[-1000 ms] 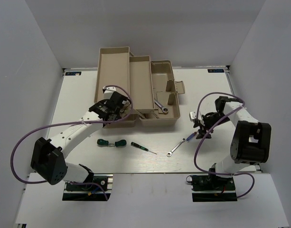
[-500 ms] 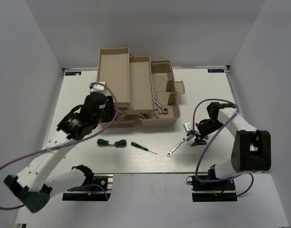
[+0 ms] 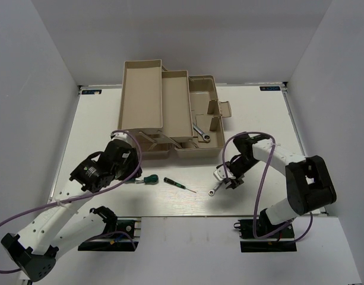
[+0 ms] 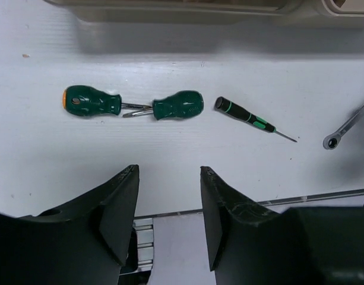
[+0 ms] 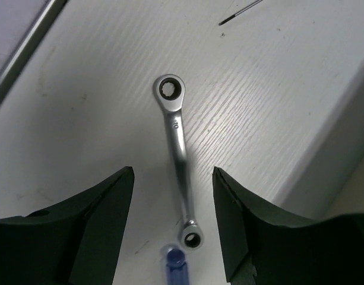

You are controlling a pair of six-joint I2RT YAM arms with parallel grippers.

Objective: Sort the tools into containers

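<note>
The beige toolbox (image 3: 143, 95) stands open at the back with its trays folded out. One silver wrench (image 3: 201, 133) lies in its base. On the table lie two green-handled screwdrivers (image 4: 89, 101) (image 4: 179, 104), tip to tip, and a slim black-handled screwdriver (image 4: 241, 113). My left gripper (image 4: 170, 172) hovers open and empty on their near side, covering one of them in the top view. A second silver wrench (image 5: 177, 154) lies between the open jaws of my right gripper (image 5: 173, 171). A blue handle end (image 5: 173, 261) shows beside the wrench's near ring.
The toolbox's front wall (image 4: 170, 6) runs just beyond the screwdrivers. The table's near edge and a metal rail (image 4: 259, 205) lie under my left gripper. Purple cables loop off both arms (image 3: 253, 196).
My left arm has swung back from the toolbox tray to above the green screwdrivers. My right gripper has moved left and nearer, coming over the wrench on the table.
</note>
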